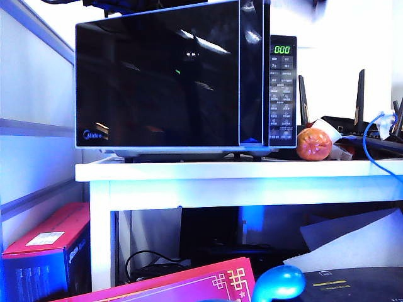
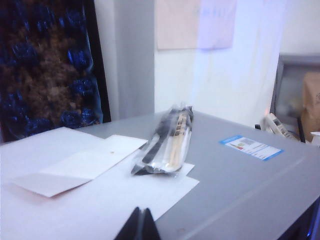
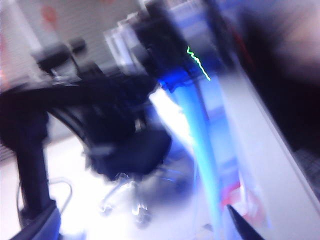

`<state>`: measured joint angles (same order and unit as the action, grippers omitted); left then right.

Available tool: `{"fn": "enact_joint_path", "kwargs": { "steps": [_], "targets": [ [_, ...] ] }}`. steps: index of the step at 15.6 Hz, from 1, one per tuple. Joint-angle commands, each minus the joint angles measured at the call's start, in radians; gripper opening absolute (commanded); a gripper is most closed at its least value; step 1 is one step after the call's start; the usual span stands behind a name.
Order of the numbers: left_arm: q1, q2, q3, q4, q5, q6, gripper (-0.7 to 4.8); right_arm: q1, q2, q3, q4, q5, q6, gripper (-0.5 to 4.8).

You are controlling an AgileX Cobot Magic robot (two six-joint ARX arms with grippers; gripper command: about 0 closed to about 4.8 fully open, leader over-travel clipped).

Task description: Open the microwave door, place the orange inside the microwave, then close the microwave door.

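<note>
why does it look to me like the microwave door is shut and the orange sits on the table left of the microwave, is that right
Not quite: the orange sits to the right of the microwave, beside its button panel, as the exterior view shows. The microwave door is partly open, and the orange does rest on the white table.
</note>
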<state>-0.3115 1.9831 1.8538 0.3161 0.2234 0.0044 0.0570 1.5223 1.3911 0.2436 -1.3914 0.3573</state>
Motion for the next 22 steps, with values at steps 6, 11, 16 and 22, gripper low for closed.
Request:
{"fn": "enact_joint_path", "kwargs": {
  "steps": [6, 11, 16, 22],
  "targets": [
    [0.001, 0.011, -0.010, -0.058, 0.001, 0.015, -0.05, -0.038, 0.000, -0.003, 0.074, 0.222, -0.124, 3.95],
    [0.001, 0.011, -0.010, -0.058, 0.002, 0.014, -0.05, -0.026, 0.032, -0.004, 0.065, 0.610, -0.235, 3.94],
    [0.001, 0.011, -0.009, -0.060, 0.025, 0.014, -0.05, 0.008, 0.163, -0.004, 0.063, 0.645, -0.235, 3.86],
    [0.001, 0.010, 0.029, -0.075, 0.056, -0.014, -0.05, 0.032, 0.173, -0.004, 0.068, 0.489, -0.237, 3.86]
  ]
}}
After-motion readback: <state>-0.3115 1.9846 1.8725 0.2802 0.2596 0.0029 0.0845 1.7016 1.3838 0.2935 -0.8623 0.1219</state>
